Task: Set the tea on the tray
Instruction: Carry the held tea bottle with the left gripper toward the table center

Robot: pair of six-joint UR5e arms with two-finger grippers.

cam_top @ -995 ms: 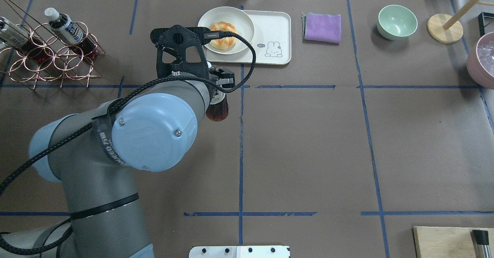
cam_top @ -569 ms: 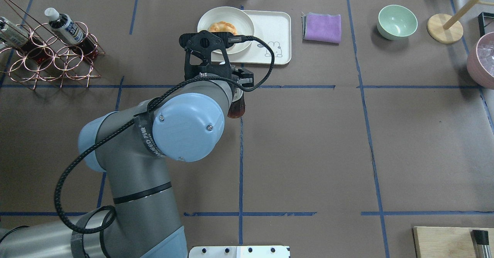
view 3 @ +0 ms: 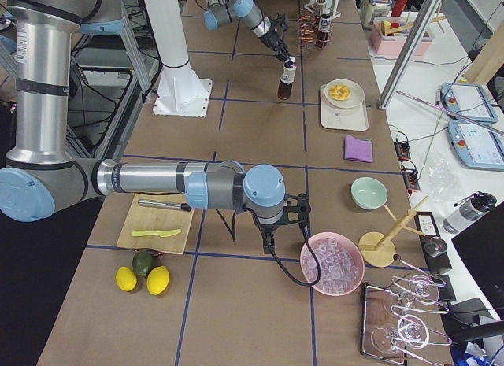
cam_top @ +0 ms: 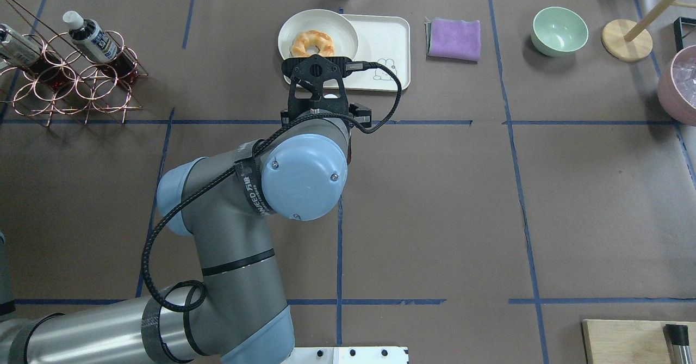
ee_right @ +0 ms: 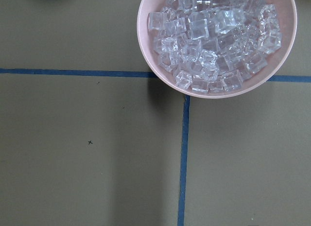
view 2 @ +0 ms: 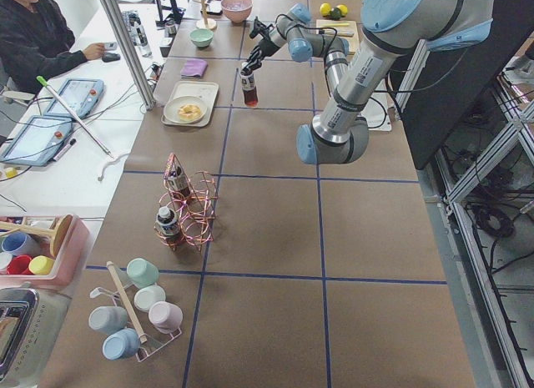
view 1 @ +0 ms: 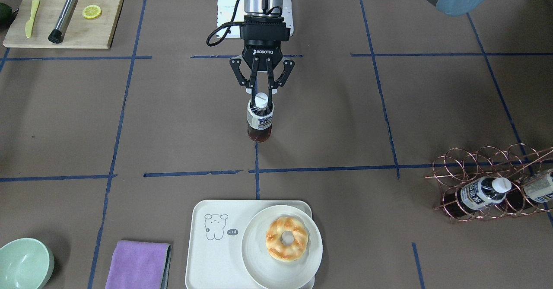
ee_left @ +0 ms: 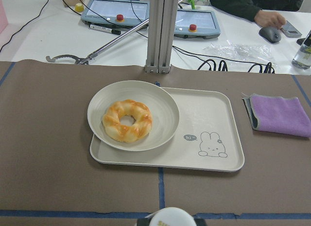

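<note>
The tea bottle, with dark brown liquid, a white cap and a white-and-navy label, hangs upright above the table. My left gripper is shut on its neck. The bottle also shows in the exterior left view and the exterior right view. Its cap is at the bottom edge of the left wrist view. The cream tray with the line-drawn animal lies beyond the bottle, apart from it. My right gripper is above the table beside a pink bowl; it is open.
A round white plate with a doughnut fills one half of the tray. A purple cloth and a green bowl lie beside it. A copper rack holds two more bottles. A pink bowl of ice sits under my right wrist.
My left arm has carried the bottle to the right and lower down. The grip on the bottle is unchanged.
</note>
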